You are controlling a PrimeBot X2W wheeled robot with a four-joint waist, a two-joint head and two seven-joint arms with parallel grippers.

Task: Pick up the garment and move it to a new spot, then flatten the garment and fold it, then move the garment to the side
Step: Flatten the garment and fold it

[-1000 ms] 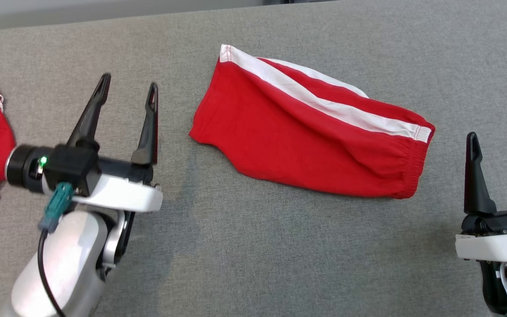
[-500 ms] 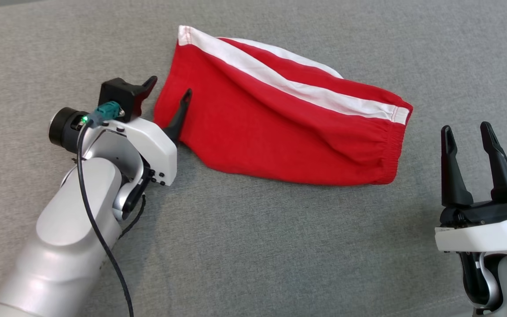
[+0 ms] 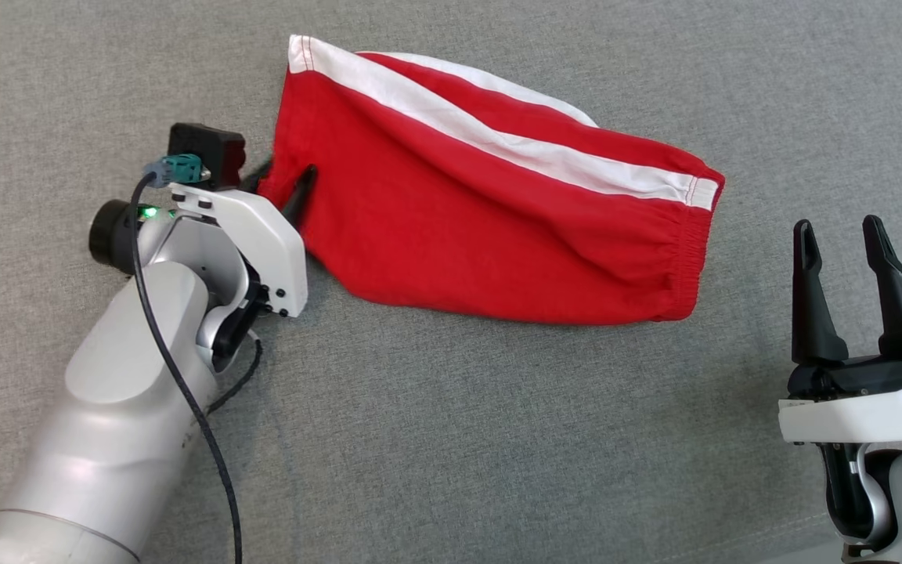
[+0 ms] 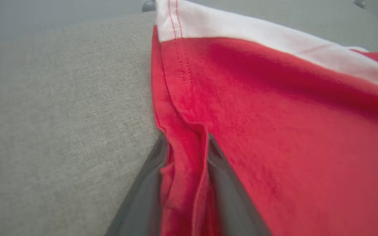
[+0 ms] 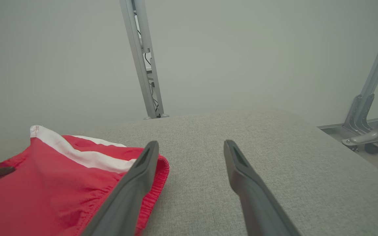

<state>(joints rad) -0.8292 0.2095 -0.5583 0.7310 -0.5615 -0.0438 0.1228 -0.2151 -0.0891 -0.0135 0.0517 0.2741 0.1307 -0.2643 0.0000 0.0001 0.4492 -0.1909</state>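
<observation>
The left gripper (image 3: 286, 171) has narrowed, pinching the 9 o'clock hem of the shorts (image 3: 482, 219). The right gripper (image 3: 838, 229), at 4 o'clock, gapes empty.

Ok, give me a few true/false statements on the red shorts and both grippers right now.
1. The left gripper straddles a fold at the hem of the red fabric shorts with a white side stripe. True.
2. The right gripper clamps the gathered elastic waistband. False: it stands open, apart from it, holding nothing.
3. The shorts lie on a grey woven fabric surface. True.
4. The side stripe is blue. False: it is white.
</observation>
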